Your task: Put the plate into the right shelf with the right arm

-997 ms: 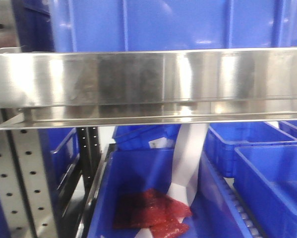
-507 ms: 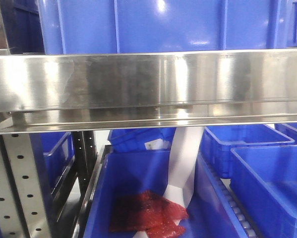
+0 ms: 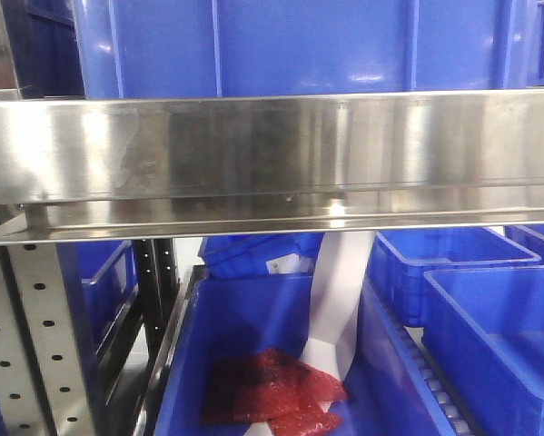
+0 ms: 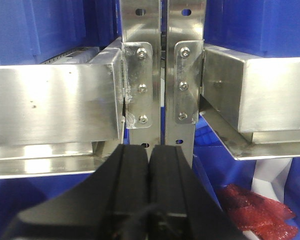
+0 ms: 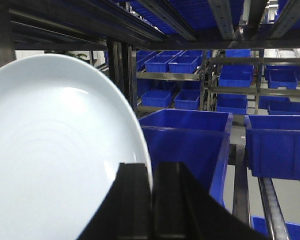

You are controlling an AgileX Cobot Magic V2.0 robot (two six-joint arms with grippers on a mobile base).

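- Spanning the whole front view, the right shelf (image 3: 272,150) shows its broad steel lip w/ blue crates (image 3: 290,45) above & below, and a perforated upright (image 3: 35,336) at left.
- Nearest blue crate (image 5: 185,145) sits just ahead of the right wrist cam, open top, more rack tiers behind. Prob. the drop zone, but can't tell which tier.
- White plate (image 5: 54,150) fills the left half of that view, held on edge w/ its face twd the cam. It runs up & left from the fingers, so its bulk lies left of the grip and the crate is ahead-right.
- Black right gripper (image 5: 151,200): jaws pinched on the plate's lower-right rim, edge caught between the two bars.
- Black left gripper (image 4: 148,185): bars pressed together, nothing between them, facing the bolted uprights (image 4: 162,75). Not the arm for this job.
- Rim overhang: my read is the next move needs the plate fed fwd & levelled. The left-side overhang is the clash risk vs. the steel posts.
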